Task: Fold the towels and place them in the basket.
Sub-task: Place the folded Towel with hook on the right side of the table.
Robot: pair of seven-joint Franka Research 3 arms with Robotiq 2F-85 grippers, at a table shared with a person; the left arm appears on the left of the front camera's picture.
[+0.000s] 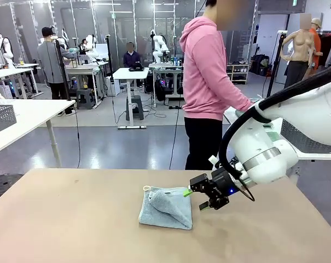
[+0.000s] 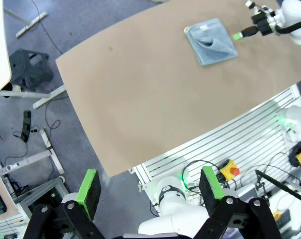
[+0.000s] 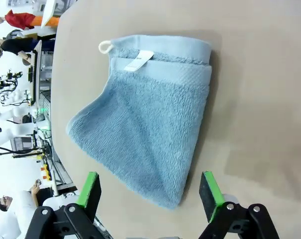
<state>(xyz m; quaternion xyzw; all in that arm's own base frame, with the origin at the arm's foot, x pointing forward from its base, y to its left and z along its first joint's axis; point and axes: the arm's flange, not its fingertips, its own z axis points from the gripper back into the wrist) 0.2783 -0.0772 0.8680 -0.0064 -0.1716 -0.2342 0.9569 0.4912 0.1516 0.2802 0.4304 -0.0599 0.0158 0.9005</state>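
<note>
Towel (image 1: 166,207) folded, lying on table (image 1: 72,219), not yet stowed | right gripper (image 1: 195,199) spread, just beside it | left gripper (image 2: 149,186) spread, high above

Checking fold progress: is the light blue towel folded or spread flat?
Folded. The light blue towel lies on the table with two hemmed edges stacked near its white tag.

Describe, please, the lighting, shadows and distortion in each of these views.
Front view: even light, faint glare on the floor. Left wrist view: the wide-angle lens curves the table edges. Right wrist view: the blue towel is sharp, soft shadow beside it.
</note>
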